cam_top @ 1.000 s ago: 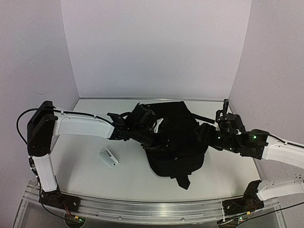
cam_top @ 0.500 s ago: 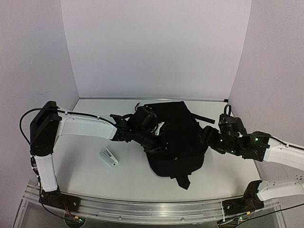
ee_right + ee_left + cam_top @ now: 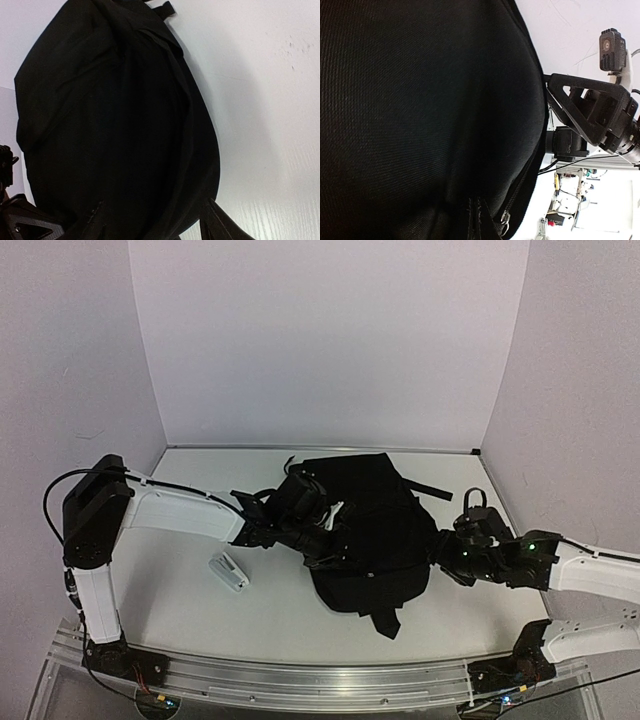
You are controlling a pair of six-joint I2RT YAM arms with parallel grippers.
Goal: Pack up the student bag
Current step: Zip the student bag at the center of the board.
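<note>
The student bag (image 3: 375, 525) is a large black fabric backpack lying in the middle of the table, and it fills the left wrist view (image 3: 420, 110) and the right wrist view (image 3: 110, 125). My left gripper (image 3: 334, 542) rests on the bag's left side, shut, with its fingertips by the bag's zip. A metal zip pull (image 3: 506, 219) hangs beside the fingertips. My right gripper (image 3: 441, 552) is at the bag's right edge. Its fingers (image 3: 215, 220) stand apart and straddle the bag's rim.
A small white object (image 3: 229, 571) lies on the table left of the bag. A black strap (image 3: 432, 489) trails from the bag's far right corner. White walls close in the table at the back and both sides.
My left gripper has closed on the bag's left side. My right gripper has dropped and slid toward the bag's right edge, its jaws narrowing.
</note>
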